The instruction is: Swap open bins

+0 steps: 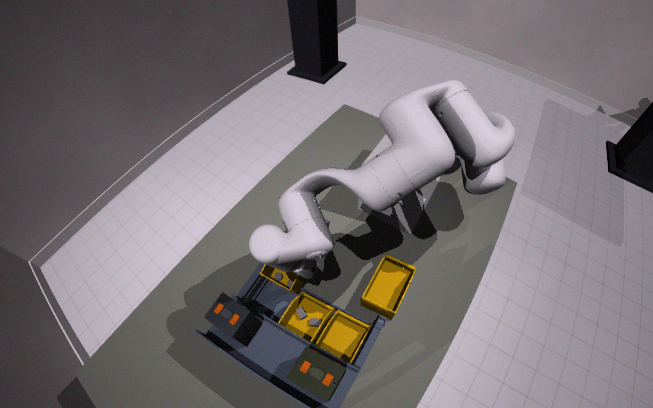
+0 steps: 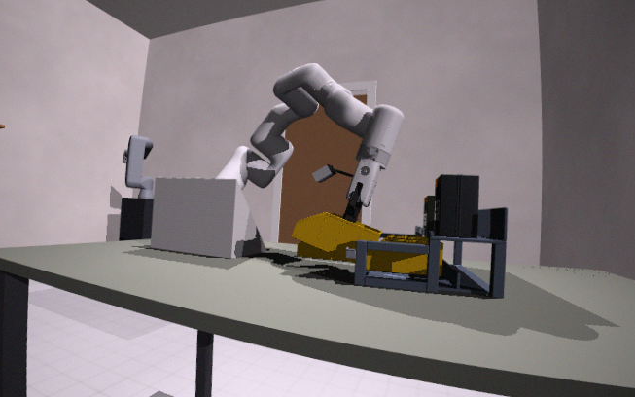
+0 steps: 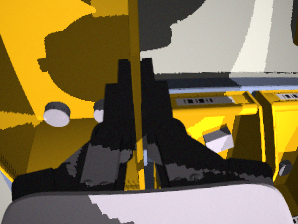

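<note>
One table: grey-green table [image 2: 112, 275]; everything stands on it.
Arm: white arm [image 1: 394, 167], reaching from its base near one table edge toward the opposite edge.
Shelf: dark frame shelf [image 2: 392, 246] near the table edge far from the arm's base, open fronts facing the arm. Two dark boxes [image 1: 229, 318] sit on its top board.
Empty bin: yellow empty bin [image 1: 378, 305], already out, on its base on the table, just in front of the shelf and apart from it.
Loaded bin: yellow loaded bin [image 2: 332, 229], off the table, tilted, at the shelf's front by the vacant end place; not seated.
Shelf bins: two more yellow bins [image 1: 288, 318] side by side in their places, look level.
Jaws: nearly closed, pinching the loaded bin's thin side wall from above, one finger inside and one outside.
Parts: small grey parts [image 3: 56, 115] loose on the loaded bin's floor.
Handling (judgement): rigid, light, smooth plastic. A one-wall pinch is off-centre, so the bin wants to swing and tilt, and the parts can slide. Holding the wall near mid-length is best. Lift the rear over the lip, go in low under the board, level it, then release.
</note>
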